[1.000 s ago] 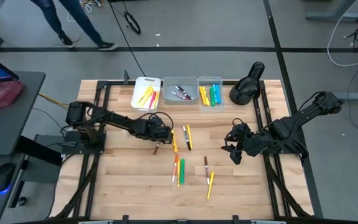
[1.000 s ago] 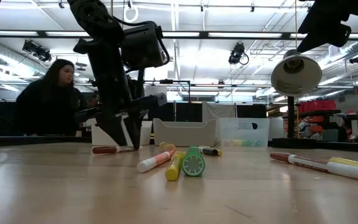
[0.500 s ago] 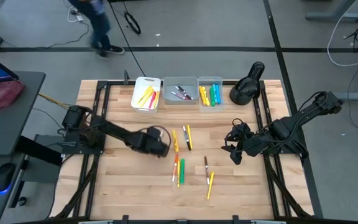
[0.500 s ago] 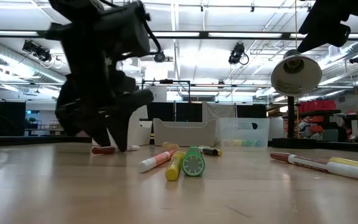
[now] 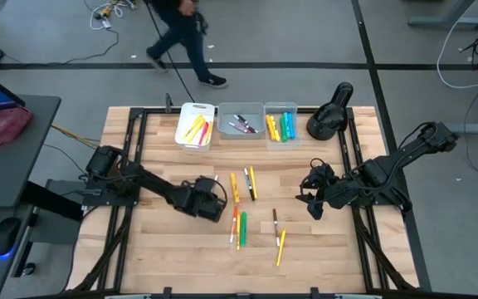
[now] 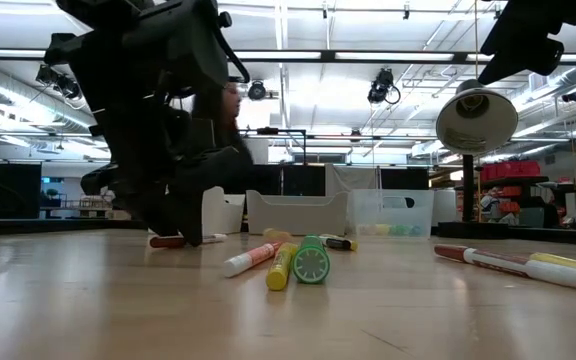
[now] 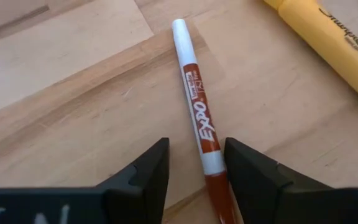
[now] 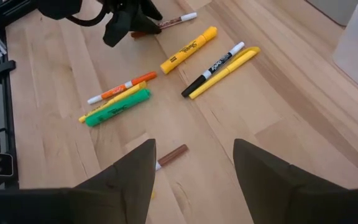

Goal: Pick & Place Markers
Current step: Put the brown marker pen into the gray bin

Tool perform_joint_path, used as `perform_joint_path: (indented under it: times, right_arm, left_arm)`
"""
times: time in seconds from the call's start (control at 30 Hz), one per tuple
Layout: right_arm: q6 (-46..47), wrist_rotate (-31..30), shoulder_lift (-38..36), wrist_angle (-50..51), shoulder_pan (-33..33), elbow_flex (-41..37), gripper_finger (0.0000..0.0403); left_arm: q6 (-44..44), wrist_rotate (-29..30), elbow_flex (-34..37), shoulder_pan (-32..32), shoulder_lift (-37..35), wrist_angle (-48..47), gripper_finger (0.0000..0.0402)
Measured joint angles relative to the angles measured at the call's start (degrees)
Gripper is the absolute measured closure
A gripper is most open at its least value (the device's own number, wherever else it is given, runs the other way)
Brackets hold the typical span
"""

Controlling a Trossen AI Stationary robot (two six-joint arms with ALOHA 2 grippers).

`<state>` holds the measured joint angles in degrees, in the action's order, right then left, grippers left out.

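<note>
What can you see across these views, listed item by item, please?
red-and-white marker: one, on the table between the left jaws
mid-table markers: three, two yellow, one black, side by side
clustered markers: three, orange, yellow, green, touching
brown marker: one, nearer the right arm
yellow marker: one, beside the brown one
bins: three, white and clear, in a row at the far edge, all holding markers
lamp: one, black, right of the bins
person: one, on the floor beyond the table
left gripper: jaws open, low over the table
right gripper: jaws open, waiting at the right
</note>
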<state>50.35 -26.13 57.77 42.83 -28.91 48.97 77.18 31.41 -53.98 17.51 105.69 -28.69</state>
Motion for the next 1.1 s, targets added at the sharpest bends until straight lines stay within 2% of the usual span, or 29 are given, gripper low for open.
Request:
perform_joint_path:
  times: [0.13,0.37,0.57,0.77,0.97,1.1]
  right_arm:
    - [0.1,0.0,0.0,0.0,0.0,0.0,0.0185]
    - [0.2,0.0,0.0,-0.3,0.0,0.0,0.0186]
    - [0.1,0.0,0.0,-0.4,0.0,0.0,0.0185]
    - [0.1,0.0,0.0,-0.4,0.0,0.0,0.0185]
    - [0.0,0.0,0.0,-0.4,0.0,0.0,0.0185]
    - [0.0,0.0,0.0,-0.4,0.0,0.0,0.0185]
  left_arm:
    - [-0.3,-0.5,0.0,-0.8,0.0,-0.3,0.0278]
    - [-0.5,-2.7,0.0,-1.3,0.0,-0.3,0.0366]
    - [-1.8,-5.9,0.0,-1.4,-0.5,-0.4,0.0366]
    - [-7.6,-11.4,-2.0,-2.1,-4.3,-4.4,0.0366]
    - [-20.1,-13.2,-6.9,-6.4,-7.6,-8.7,0.0366]
    - [-28.4,-13.7,-12.9,-10.1,-7.7,-11.8,0.0366]
